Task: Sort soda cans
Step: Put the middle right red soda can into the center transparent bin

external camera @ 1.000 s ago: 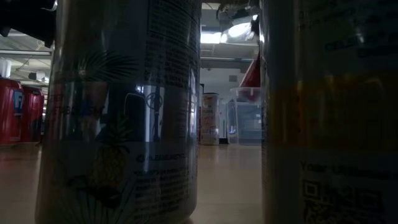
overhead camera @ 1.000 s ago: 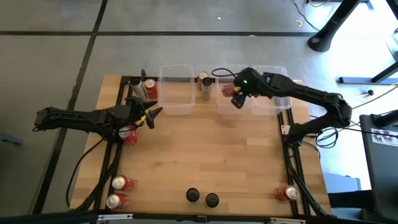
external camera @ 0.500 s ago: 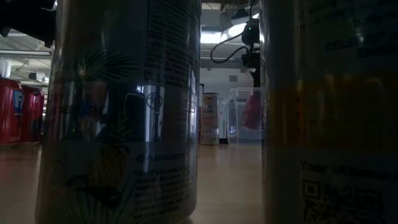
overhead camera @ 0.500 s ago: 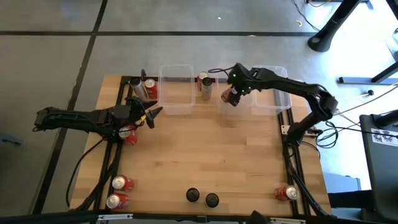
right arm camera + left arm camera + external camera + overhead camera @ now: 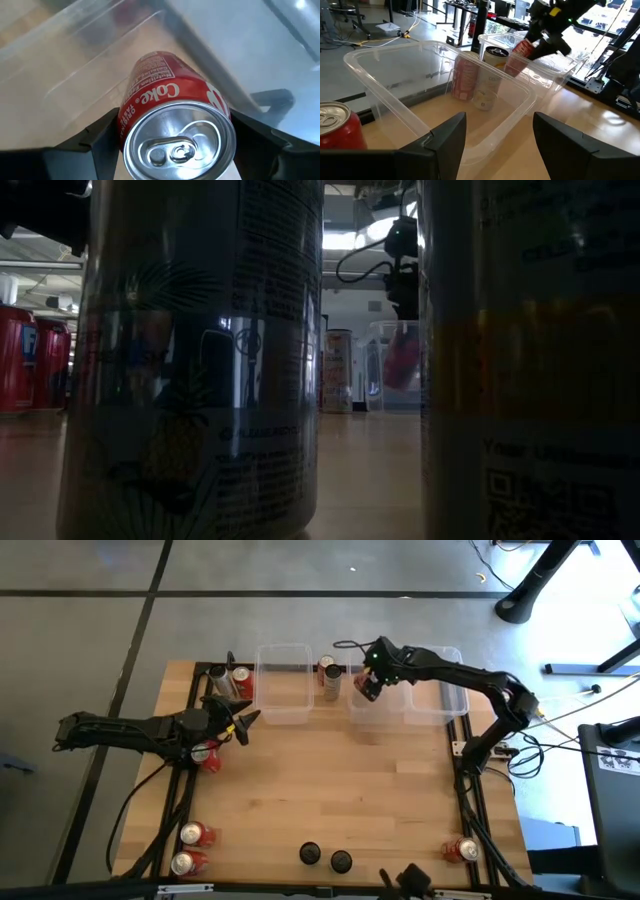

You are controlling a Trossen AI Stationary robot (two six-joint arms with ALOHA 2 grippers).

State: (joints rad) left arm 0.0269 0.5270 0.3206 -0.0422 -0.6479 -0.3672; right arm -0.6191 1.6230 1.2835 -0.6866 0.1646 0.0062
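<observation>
One red soda can [image 5: 172,135] is clamped, tilted, between the fingers of the right gripper [image 5: 369,687] above the middle clear bin [image 5: 375,708] at the far edge of the tabletop [image 5: 330,790]. The left gripper [image 5: 243,724] is held near the left bin [image 5: 420,80], its fingers apart and empty

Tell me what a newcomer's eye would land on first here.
Most striking is the right gripper holding a red Coke can tilted over the middle clear bin at the table's far edge. Next, the left gripper stands open beside the left bin, near a red can.
</observation>
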